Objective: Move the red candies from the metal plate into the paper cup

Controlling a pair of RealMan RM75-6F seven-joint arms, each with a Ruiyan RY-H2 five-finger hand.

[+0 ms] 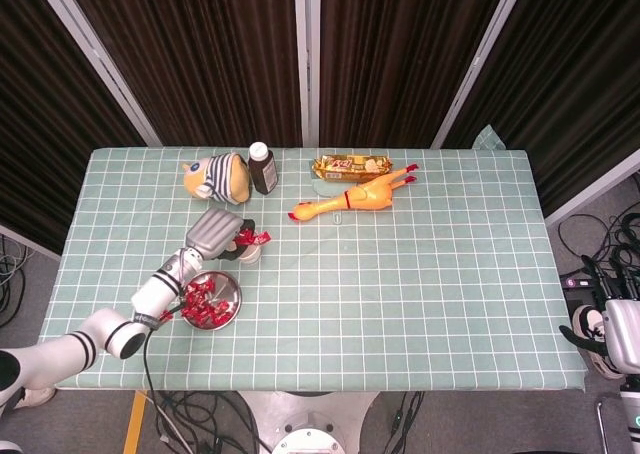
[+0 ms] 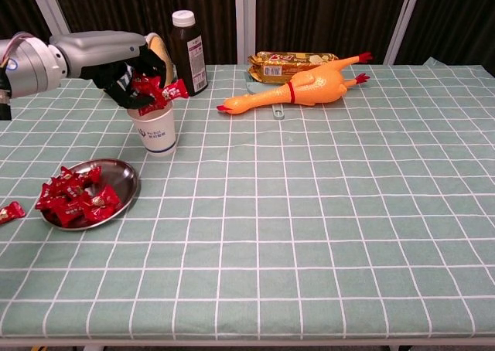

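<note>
My left hand (image 2: 128, 84) (image 1: 218, 232) hovers right over the white paper cup (image 2: 157, 133) (image 1: 248, 254), gripping a bunch of red candies (image 2: 158, 92) (image 1: 250, 238) just above the cup's rim. The metal plate (image 2: 122, 179) (image 1: 232, 291) sits in front of the cup, toward the table's near left, with a heap of several red candies (image 2: 76, 198) (image 1: 200, 303) on it. One loose red candy (image 2: 9, 211) lies on the cloth left of the plate. My right hand (image 1: 600, 331) hangs off the table at the far right edge of the head view, its fingers not readable.
Behind the cup stand a dark bottle (image 2: 188, 52) and a striped plush toy (image 1: 216, 176). A rubber chicken (image 2: 305, 87) and a snack packet (image 2: 292, 60) lie at the back middle.
</note>
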